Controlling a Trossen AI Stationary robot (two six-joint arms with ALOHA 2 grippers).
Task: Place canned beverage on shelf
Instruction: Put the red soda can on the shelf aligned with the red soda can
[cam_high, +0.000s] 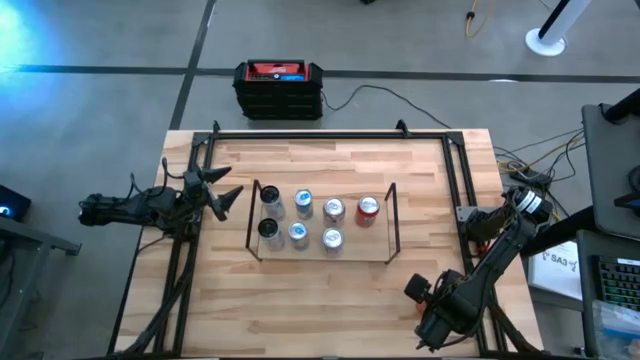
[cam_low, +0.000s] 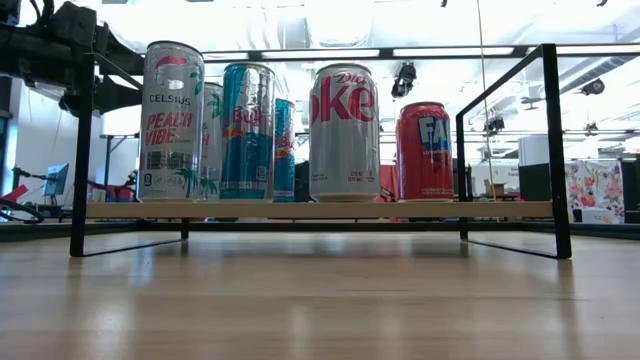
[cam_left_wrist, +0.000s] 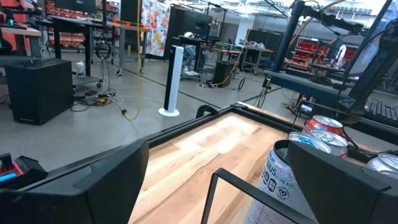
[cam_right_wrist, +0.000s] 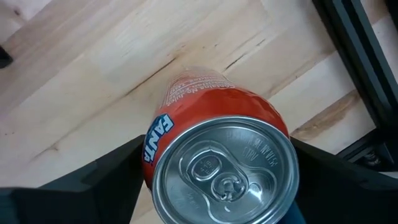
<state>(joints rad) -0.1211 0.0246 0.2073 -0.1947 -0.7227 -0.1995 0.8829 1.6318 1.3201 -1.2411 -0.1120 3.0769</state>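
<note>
Right gripper (cam_high: 432, 312) is positioned at near right corner of table (cam_high: 350, 275), outside shelf (cam_high: 322, 248); orange Fanta can (cam_right_wrist: 217, 155) is seen upright between its fingers (cam_right_wrist: 106, 174), though firm grip cannot be told. Left gripper (cam_high: 222, 190) is held wide open and empty beside shelf's left end. Seven cans are stood on shelf deck, among them Diet Coke can (cam_low: 344, 133) and red can (cam_low: 425, 151).

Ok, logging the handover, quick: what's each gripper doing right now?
Left gripper: open, empty, beside the shelf's left end.
Right gripper: fingers either side of an orange Fanta can off the shelf; grip cannot be told.
</note>
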